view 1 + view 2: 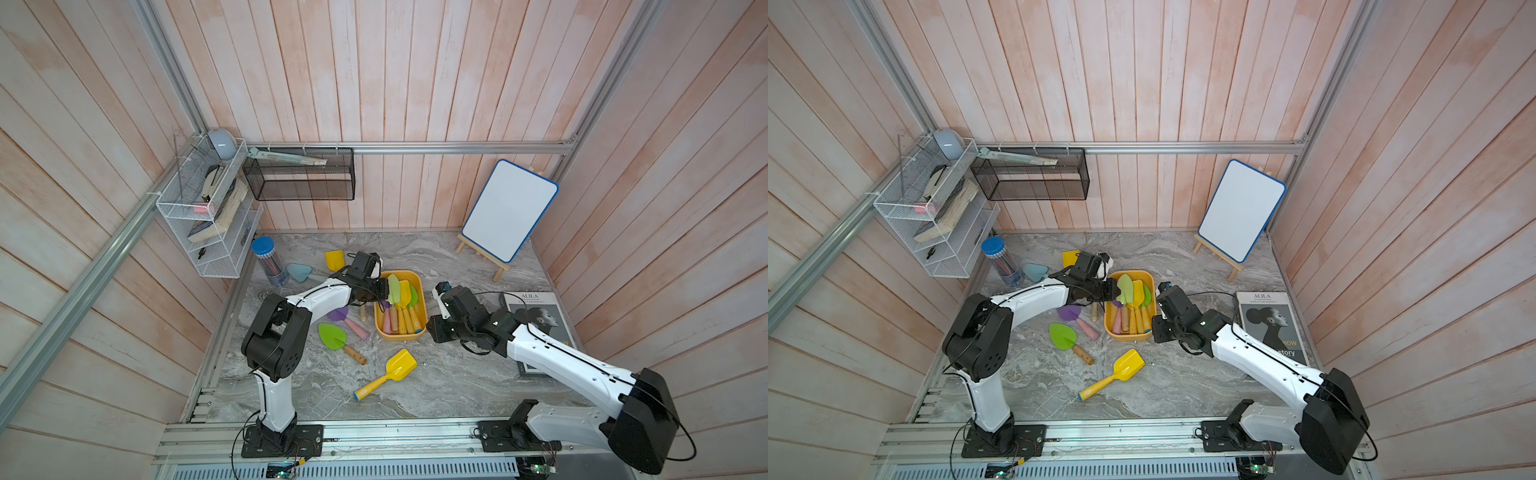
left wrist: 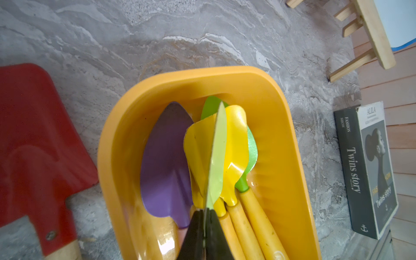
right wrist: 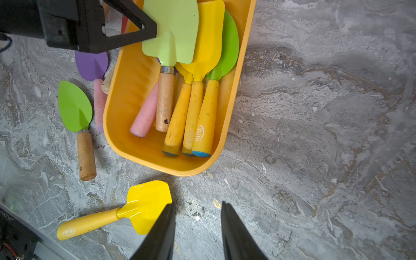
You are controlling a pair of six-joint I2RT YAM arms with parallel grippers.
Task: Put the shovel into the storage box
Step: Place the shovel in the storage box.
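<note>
Right gripper (image 3: 198,204): jaws apart, empty, four o'clock of storage box (image 3: 126,108).
Yellow shovel (image 3: 144,204): flat on table (image 3: 315,112), six o'clock of it.
Stored shovels (image 3: 198,101): inside (handles nearward).
Left gripper (image 2: 205,210): clenched on pale-green shovel (image 3: 175,29) blade, over those inside, reaching from nine o'clock.

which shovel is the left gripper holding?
The pale lime-green shovel with wooden handle, blade pinched by left gripper over the yellow-orange plastic storage box; others lie loose.

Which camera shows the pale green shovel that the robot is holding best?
The right wrist view: the pale green shovel shows nearly whole there, flat blade and wooden handle. The left wrist view sees only its blade edge-on. Both top views show it small.
</note>
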